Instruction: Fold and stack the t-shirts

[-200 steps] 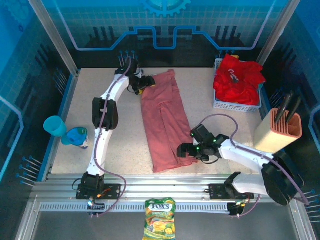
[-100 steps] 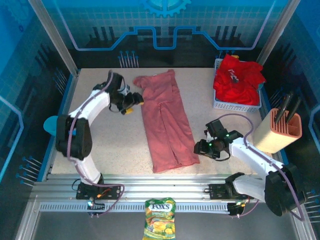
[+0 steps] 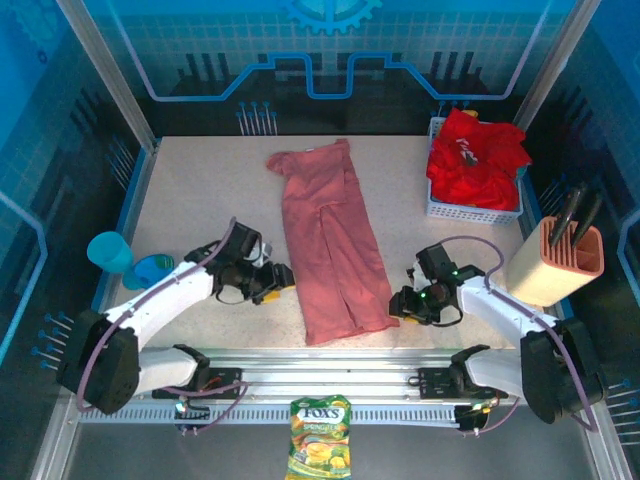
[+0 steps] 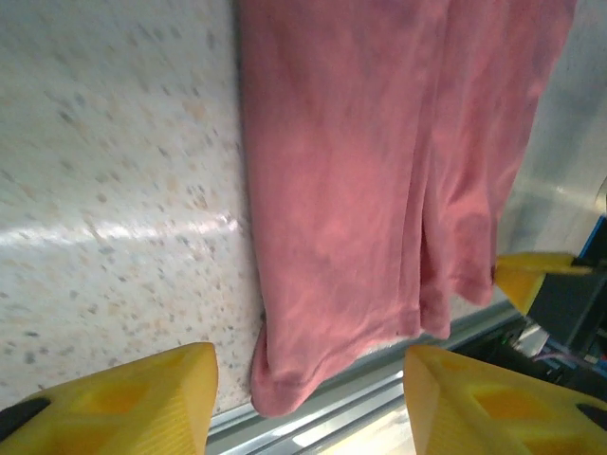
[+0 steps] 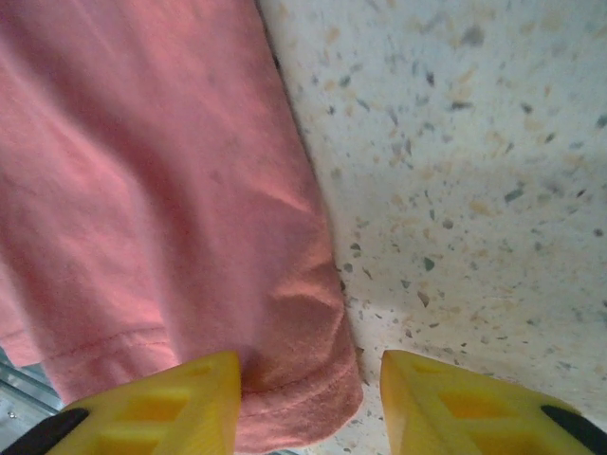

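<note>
A faded salmon-pink t-shirt (image 3: 330, 240) lies folded into a long strip down the middle of the table. My left gripper (image 3: 283, 281) sits low beside the strip's near left edge. In the left wrist view the left gripper (image 4: 308, 403) is open, with the hem corner of the pink shirt (image 4: 360, 190) between its yellow fingers. My right gripper (image 3: 398, 306) is at the near right corner. It too is open (image 5: 308, 408), its fingers straddling the pink hem (image 5: 294, 379) without pinching it. Bright red t-shirts (image 3: 475, 155) are heaped in the white basket (image 3: 476, 211).
A peach holder with dark handles (image 3: 560, 260) stands at the right edge. A blue cup (image 3: 108, 250) and a small blue item (image 3: 152, 270) sit at the left. A candy bag (image 3: 318, 450) lies in front of the metal rail (image 3: 330, 365) along the table's near edge.
My left arm swung from the shirt's far collar end back to its near left edge. My right gripper slid right, off the cloth to the hem corner. Both jaws narrowed.
</note>
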`<state>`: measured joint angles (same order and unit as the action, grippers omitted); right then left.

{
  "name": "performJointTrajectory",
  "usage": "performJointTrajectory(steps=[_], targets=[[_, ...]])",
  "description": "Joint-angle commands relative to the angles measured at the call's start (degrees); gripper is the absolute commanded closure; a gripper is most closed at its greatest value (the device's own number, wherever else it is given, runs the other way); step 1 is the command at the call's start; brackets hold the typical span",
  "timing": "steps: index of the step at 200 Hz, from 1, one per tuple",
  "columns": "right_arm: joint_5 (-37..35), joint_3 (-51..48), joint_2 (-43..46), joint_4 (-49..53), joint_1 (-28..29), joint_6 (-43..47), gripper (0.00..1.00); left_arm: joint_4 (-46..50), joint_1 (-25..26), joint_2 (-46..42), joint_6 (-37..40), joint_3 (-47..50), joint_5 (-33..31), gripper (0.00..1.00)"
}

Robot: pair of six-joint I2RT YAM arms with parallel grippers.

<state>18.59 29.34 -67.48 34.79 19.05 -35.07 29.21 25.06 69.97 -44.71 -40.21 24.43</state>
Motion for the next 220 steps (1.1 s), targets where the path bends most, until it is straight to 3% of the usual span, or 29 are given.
performJointTrajectory(steps=[1, 39, 58, 84, 151, 220], targets=[[2.3, -1.7, -0.6, -2.9, 0.0, -0.3, 0.55, -3.6, 5.2, -2.3, -8.2, 4.7, -2.9, 0.45], [2.1, -2.9, -1.3, -4.6, 2.1, -1.4, 0.59, -9.4, 13.4, -1.7, -14.4, 8.7, -8.1, 0.46], [2.3, -2.9, -1.6, -5.7, 3.9, -2.7, 0.69, -11.8, 17.0, 0.7, -16.7, 9.0, -9.1, 0.46], [1.5, -3.3, -1.8, -6.5, 4.9, -3.6, 0.7, -15.7, 21.3, 4.9, -19.7, 9.4, -11.0, 0.49], [0.9, -3.4, -1.4, -6.7, 4.8, -4.3, 0.71, -18.8, 27.6, 10.9, -25.1, 9.2, -11.6, 0.53], [0.6, -3.5, -0.5, -6.8, 4.8, -4.7, 0.77, -23.6, 30.6, 8.9, -30.8, 10.7, -14.4, 0.6]])
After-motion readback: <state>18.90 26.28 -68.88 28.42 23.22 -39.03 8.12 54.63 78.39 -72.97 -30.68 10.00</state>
